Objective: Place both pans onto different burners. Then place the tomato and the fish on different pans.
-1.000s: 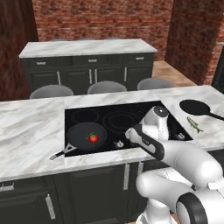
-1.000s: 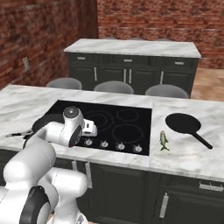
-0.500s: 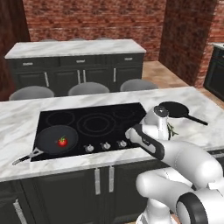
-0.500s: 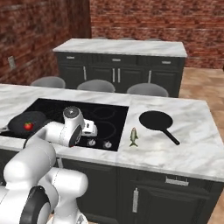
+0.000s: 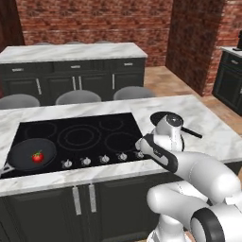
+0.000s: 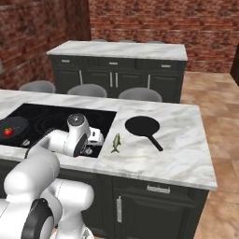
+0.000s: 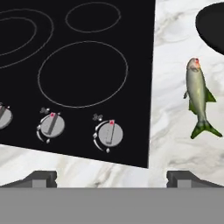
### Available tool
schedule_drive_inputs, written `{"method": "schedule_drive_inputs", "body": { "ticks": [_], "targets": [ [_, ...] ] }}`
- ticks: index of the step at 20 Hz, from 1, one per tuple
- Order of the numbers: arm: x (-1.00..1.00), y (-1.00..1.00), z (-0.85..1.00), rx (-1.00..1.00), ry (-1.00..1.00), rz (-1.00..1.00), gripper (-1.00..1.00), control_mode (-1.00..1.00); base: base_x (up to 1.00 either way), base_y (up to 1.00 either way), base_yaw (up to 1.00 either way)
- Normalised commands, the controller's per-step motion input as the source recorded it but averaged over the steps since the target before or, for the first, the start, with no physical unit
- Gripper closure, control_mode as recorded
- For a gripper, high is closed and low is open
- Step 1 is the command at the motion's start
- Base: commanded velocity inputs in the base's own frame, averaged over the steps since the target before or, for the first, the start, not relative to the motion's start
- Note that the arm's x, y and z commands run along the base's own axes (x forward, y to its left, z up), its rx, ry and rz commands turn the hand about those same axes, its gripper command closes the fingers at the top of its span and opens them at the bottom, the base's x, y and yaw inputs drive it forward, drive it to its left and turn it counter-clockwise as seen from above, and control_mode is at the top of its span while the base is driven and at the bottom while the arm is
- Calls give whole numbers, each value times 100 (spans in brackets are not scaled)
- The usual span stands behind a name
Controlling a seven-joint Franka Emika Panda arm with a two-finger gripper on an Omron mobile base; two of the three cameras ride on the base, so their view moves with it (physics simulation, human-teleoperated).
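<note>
One black pan (image 5: 23,156) rests on the front left burner of the cooktop (image 5: 94,127), and the red tomato (image 5: 38,156) lies in it. The other pan (image 6: 142,126) sits on the marble counter right of the cooktop, its handle pointing to the front right. Between that pan and the glass lies the fish (image 6: 115,142), on the marble. My gripper (image 7: 111,179) hangs open and empty over the cooktop's front right corner. In the hand view the fish (image 7: 199,96) lies to the right of my fingertips (image 7: 41,178), apart from them, with a burner (image 7: 83,73) ring ahead.
Small silver knobs (image 7: 109,133) line the cooktop's front edge just below my hand. Grey stools (image 5: 78,97) stand behind the island, and a second dark-cabinet counter (image 5: 71,52) runs along the brick back wall. Bare marble (image 6: 177,154) extends right of the pan.
The base has driven to the right, so the whole scene has slid left in both base views. The gripper stayed open. The pans, tomato and fish kept their places.
</note>
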Motion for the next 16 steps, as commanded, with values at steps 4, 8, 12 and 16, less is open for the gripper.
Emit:
{"method": "schedule_drive_inputs", "body": {
  "ticks": [4,8,12,16],
  "targets": [
    [0,0,0,0,0,0,-100,100,0,-46,0],
    [0,0,0,0,0,0,-100,100,1,-14,0],
    [0,0,0,0,0,0,-100,100,25,0,0],
    [0,0,0,0,0,0,-100,100,43,0,0]
  ]
}}
